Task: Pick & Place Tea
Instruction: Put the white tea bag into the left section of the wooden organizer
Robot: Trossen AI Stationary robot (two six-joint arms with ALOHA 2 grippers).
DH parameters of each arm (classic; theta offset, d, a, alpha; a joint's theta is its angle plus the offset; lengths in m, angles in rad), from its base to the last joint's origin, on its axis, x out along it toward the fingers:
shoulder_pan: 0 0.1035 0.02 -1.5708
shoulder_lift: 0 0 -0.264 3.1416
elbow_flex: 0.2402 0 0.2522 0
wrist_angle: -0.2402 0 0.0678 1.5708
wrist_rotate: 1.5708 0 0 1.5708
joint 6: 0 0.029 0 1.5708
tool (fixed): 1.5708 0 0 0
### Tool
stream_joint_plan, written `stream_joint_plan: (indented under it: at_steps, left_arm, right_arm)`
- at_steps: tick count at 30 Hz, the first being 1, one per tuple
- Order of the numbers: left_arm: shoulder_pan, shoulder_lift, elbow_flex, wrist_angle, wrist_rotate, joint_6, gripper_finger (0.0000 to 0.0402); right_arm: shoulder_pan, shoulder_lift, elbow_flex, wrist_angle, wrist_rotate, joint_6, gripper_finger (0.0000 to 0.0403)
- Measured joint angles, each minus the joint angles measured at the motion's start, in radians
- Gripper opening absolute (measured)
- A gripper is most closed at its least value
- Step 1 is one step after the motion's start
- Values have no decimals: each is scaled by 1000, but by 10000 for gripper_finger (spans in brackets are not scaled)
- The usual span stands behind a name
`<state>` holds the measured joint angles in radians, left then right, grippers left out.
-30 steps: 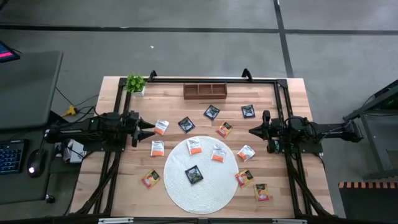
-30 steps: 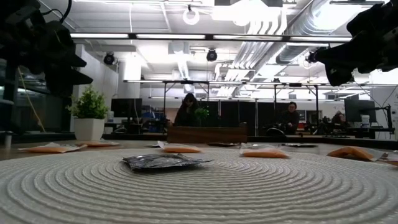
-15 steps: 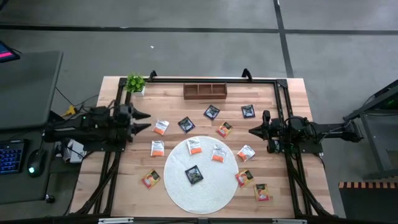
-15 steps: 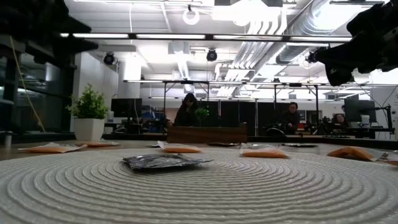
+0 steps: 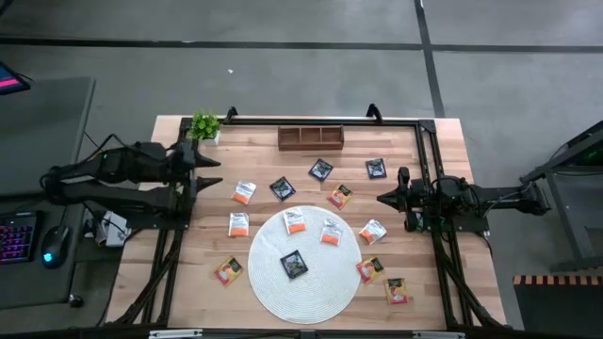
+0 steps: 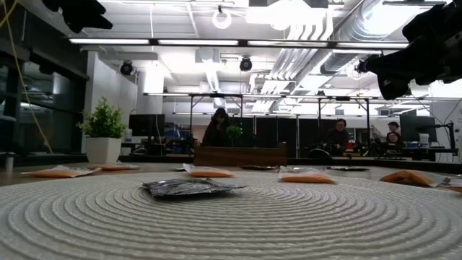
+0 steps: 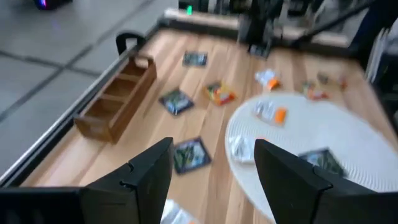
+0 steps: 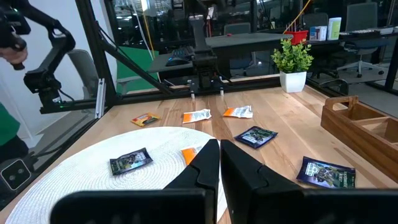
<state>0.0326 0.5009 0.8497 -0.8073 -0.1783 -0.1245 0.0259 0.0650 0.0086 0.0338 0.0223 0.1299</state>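
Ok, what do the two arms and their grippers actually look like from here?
Both arms are dark, nearly black, built of chunky jointed segments. The left gripper ends in two broad, flat black fingers with angular, wedge-like tips. The right gripper has the same matte black fingers, tapering toward the front. No markings show on either. Thin dark cabling runs along the left arm in the high view.

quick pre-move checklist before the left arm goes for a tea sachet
1. Left gripper open, nothing between the fingers: ok.
2. Right gripper shut, parked over the table's right side: ok.
3. Wooden tray compartments bare, ready for tea: ok.
4. Nearest white-and-orange sachet lies flat on the table, apart from others: ok.
5. Black sachet flat on the round mat: ok.
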Motion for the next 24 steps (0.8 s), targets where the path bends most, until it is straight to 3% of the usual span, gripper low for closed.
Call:
stream_joint_plan:
  at_steps: [10, 18, 24]
  left_arm:
    - [0, 295, 134, -162, 48, -4, 223]
    - [8, 486, 139, -182, 203, -11, 223]
    - [165, 548, 139, -243, 304, 21, 223]
  right_arm:
    - [0, 0, 0, 0, 0, 0, 12]
    - [0, 0, 0, 0, 0, 0, 12]
    - [0, 0, 0, 0, 0, 0, 12]
